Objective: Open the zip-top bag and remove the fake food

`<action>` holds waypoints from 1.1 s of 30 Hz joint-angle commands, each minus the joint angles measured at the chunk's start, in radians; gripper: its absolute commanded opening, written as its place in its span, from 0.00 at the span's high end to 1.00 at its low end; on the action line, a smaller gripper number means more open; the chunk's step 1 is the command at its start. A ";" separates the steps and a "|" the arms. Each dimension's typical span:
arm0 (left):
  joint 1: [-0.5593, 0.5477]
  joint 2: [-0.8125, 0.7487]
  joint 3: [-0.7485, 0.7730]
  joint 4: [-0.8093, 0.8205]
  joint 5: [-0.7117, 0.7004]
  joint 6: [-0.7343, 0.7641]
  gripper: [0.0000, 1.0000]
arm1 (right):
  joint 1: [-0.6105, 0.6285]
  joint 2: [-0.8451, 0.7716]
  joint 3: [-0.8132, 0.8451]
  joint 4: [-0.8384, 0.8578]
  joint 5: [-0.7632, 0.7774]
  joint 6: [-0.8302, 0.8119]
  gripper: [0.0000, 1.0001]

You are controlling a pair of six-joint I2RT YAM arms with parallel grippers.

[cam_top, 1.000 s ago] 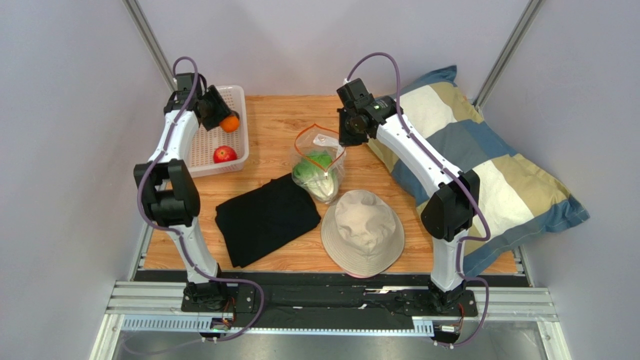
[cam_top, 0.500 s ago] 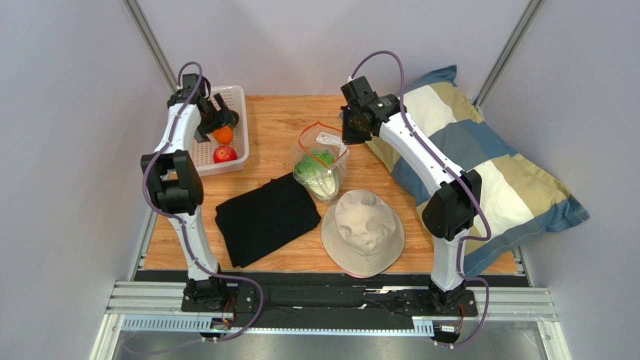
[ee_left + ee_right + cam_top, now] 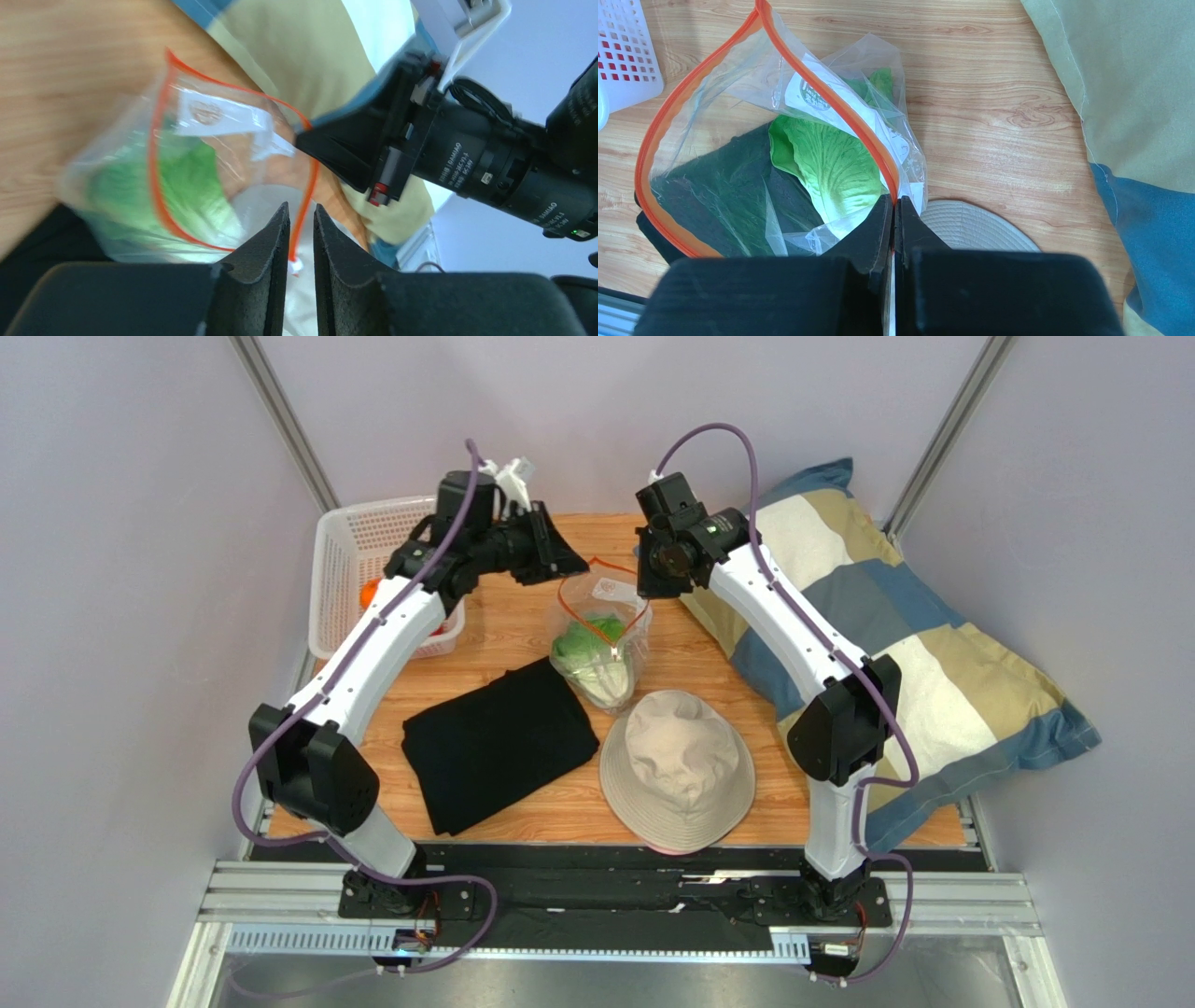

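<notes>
Hands, two. Right hand [image 3: 893, 210]: fingers pressed together, pinching the orange zip edge of the bag [image 3: 703, 161], apparently to hold one lip up so the mouth gapes. Left hand [image 3: 298, 217]: fingers narrowly parted with nothing between them, poised near the open mouth, probably ready to reach in. Bag stands open mid-desk [image 3: 990, 84], cabbage [image 3: 829, 168] inside. Orange [image 3: 368, 592] lies in white basket [image 3: 351, 546], far left. Black cloth [image 3: 491, 742], hat [image 3: 678, 767] and pillow [image 3: 926, 658] lie nearby.

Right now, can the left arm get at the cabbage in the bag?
Probably yes: the right gripper pinches the zip-top bag by its rim, mouth gaping, and the left gripper hovers beside it, nothing blocking the cabbage.
</notes>
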 commanded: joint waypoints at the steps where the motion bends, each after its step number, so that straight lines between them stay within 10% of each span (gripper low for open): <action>1: -0.078 0.067 0.075 -0.121 -0.079 -0.067 0.78 | 0.017 -0.032 0.033 0.030 0.046 0.031 1.00; 20: -0.216 0.348 0.187 -0.250 -0.361 -0.049 0.74 | 0.082 -0.095 -0.038 0.085 0.086 0.172 1.00; 25: -0.225 0.309 0.098 -0.264 -0.372 0.017 0.35 | 0.082 -0.091 -0.044 0.085 0.081 0.170 1.00; 33: -0.233 0.280 0.000 -0.242 -0.365 0.028 0.27 | 0.082 -0.103 -0.126 0.108 0.052 0.179 1.00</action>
